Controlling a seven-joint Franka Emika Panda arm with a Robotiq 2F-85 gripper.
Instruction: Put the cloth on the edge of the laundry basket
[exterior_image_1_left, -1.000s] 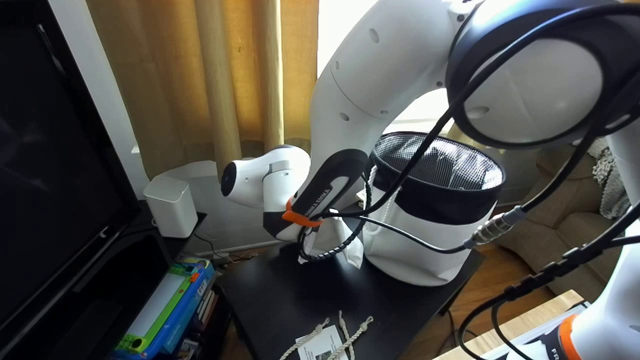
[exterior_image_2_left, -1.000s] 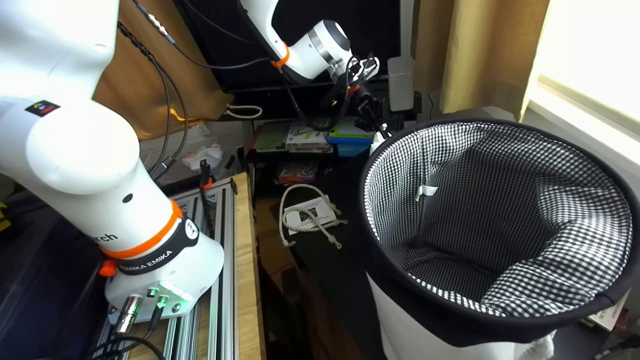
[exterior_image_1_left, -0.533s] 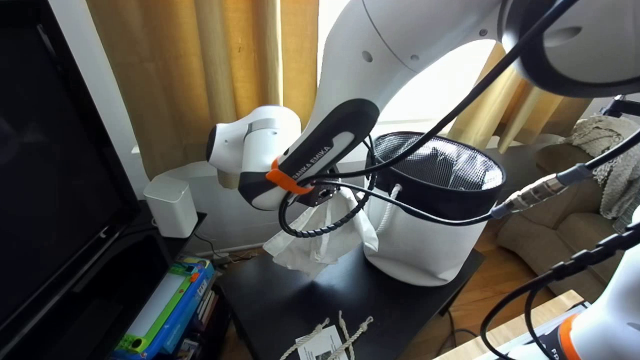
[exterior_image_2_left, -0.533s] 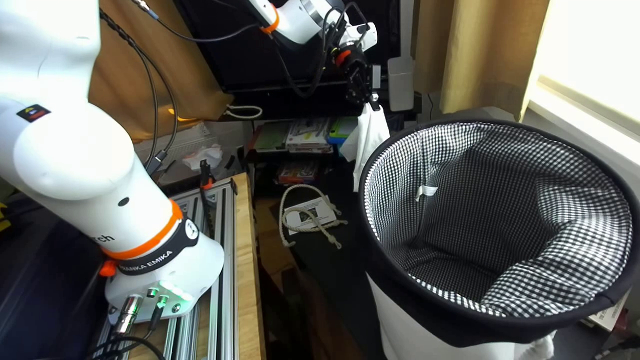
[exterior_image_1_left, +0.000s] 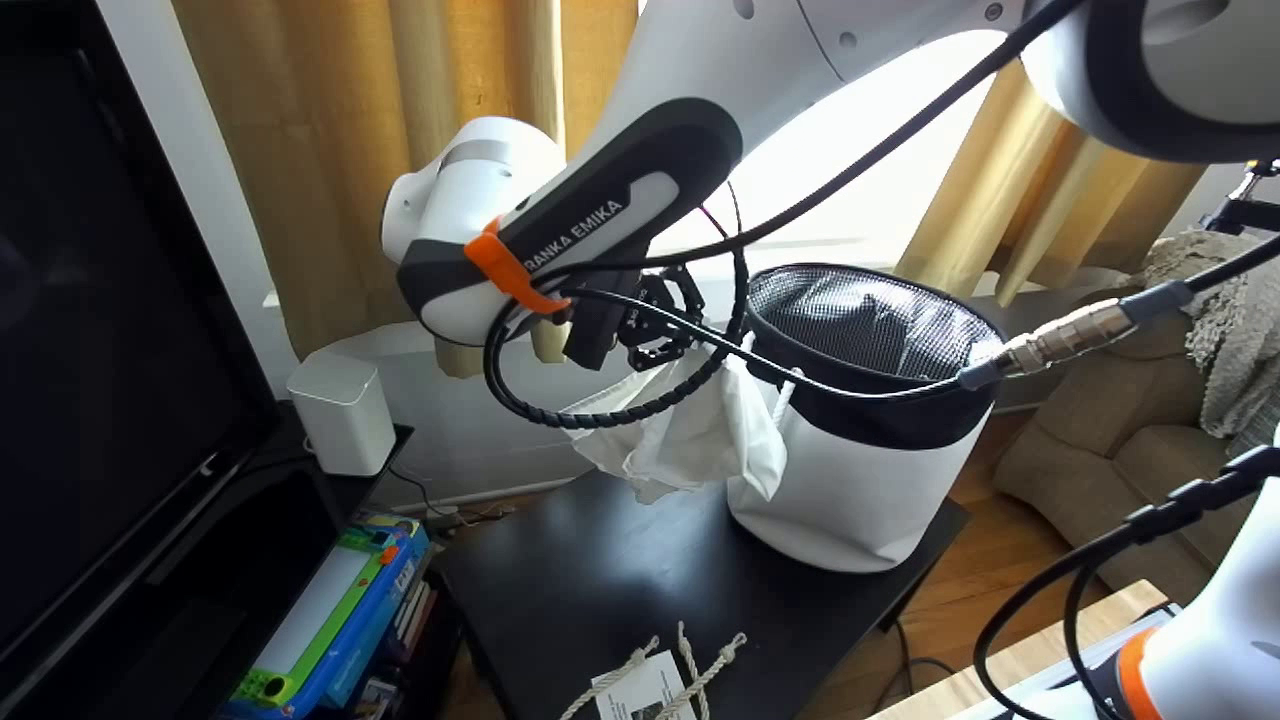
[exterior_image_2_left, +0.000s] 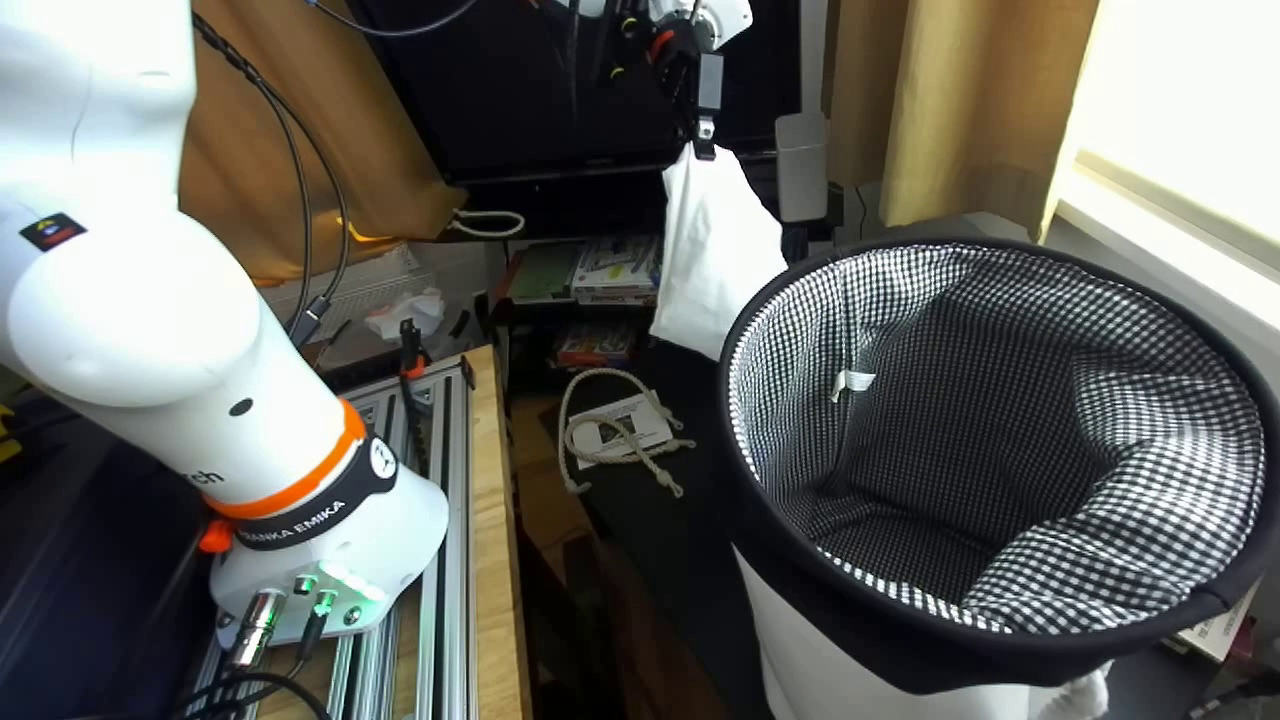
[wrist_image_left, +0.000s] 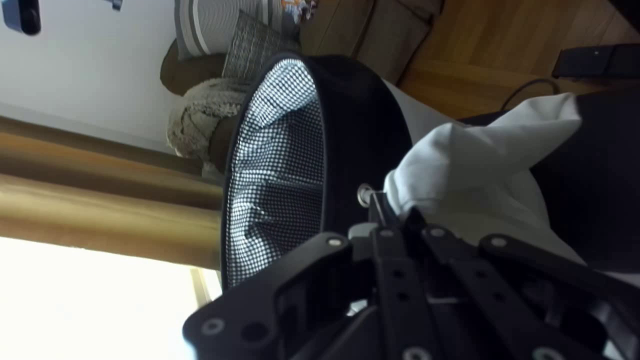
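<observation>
"So, where was the cloth (exterior_image_2_left: 715, 255)?"

"It hung in the air above the counter (exterior_image_1_left: 640, 580), left of the laundry basket (exterior_image_2_left: 900, 645) in both exterior views. I could not tell if it touched the basket."

"Was it held well?"

"I thought so. The end effector (wrist_image_left: 397, 212) pinched the cloth's top, with just a thin gap, and the rest drooped."

"What did it need next?"

"I guessed it had to go up a bit, so the low end would not snag on the edge (exterior_image_2_left: 750, 512). Then right, slowly, so it would not swing. Half had to drop inside and half outside before the grip let go, or it might slide off."
</observation>
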